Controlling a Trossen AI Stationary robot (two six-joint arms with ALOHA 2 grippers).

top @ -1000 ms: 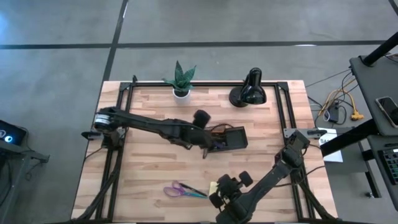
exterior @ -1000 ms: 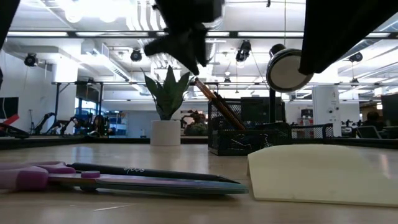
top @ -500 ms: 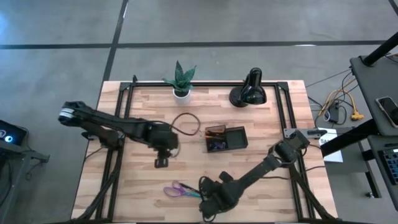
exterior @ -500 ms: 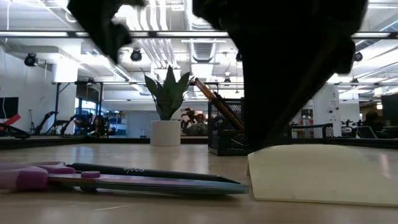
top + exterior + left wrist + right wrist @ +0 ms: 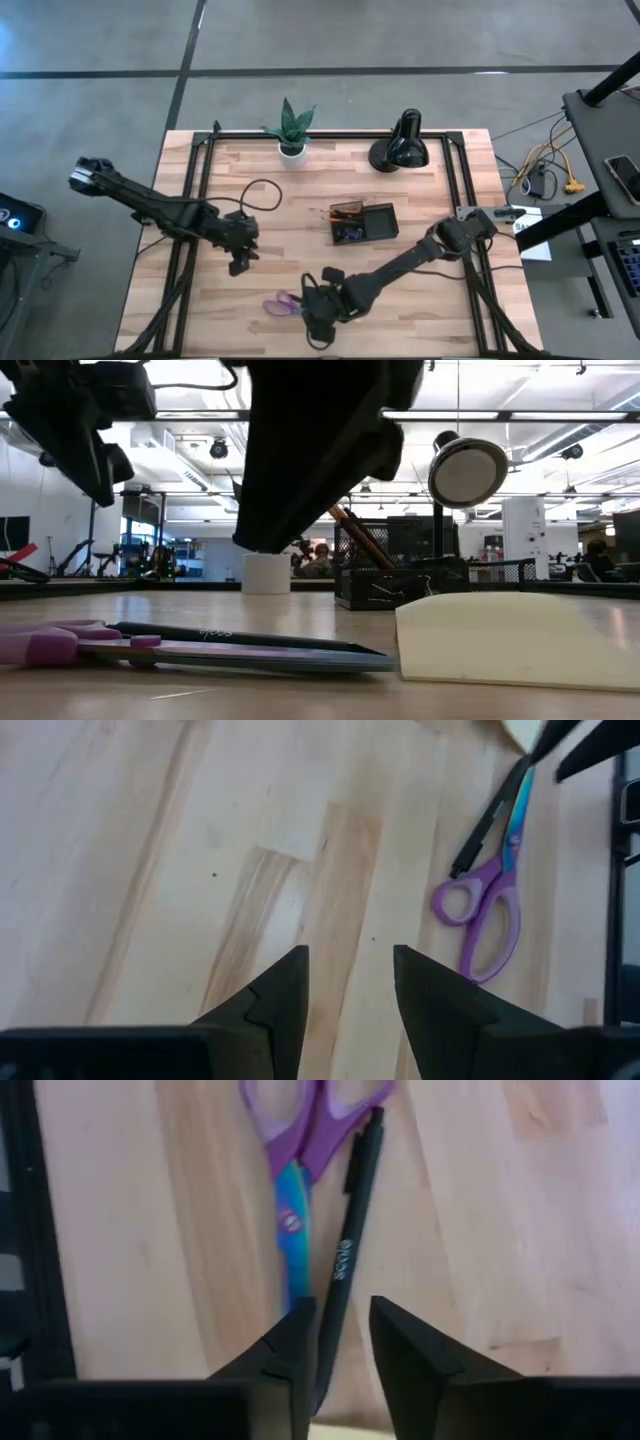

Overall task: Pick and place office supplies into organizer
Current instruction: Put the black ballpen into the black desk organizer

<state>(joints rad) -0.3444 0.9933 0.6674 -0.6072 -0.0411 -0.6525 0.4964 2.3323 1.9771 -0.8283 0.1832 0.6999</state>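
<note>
1. The right pincer (image 5: 318, 312) hangs low over the near edge of the tabletop (image 5: 250, 220), just above the purple-handled scissors (image 5: 284, 303) and the black pen (image 5: 350, 1255) that lies along them.
2. In the right wrist view its two dark fingers (image 5: 290, 1350) stand a narrow gap apart with the pen's end showing between them; nothing is gripped, and the pen and scissors lie flat on the wood.
3. The scissors (image 5: 295, 1190) lie closed, with purple handles and a bluish blade, the pen touching or just beside them along their length.
4. The yellow sticky-note pad (image 5: 515, 640) lies on the tabletop beside the scissors (image 5: 150, 645), filling the right foreground of the low view; from above it is hidden under the right arm.
5. The left pincer (image 5: 238, 262) hovers over bare wood in the left half of the tabletop, well apart from the organizer (image 5: 363, 222) and near the scissors.
6. Its fingers (image 5: 285, 995) are parted with an empty gap between them, holding nothing.
7. The organizer sits near the tabletop's middle, toward the right, with orange pencils (image 5: 350, 523) leaning up out of it and small dark items in one compartment.
8. A potted plant (image 5: 291, 128) and a black desk lamp (image 5: 400, 144) stand along the far edge.
</note>
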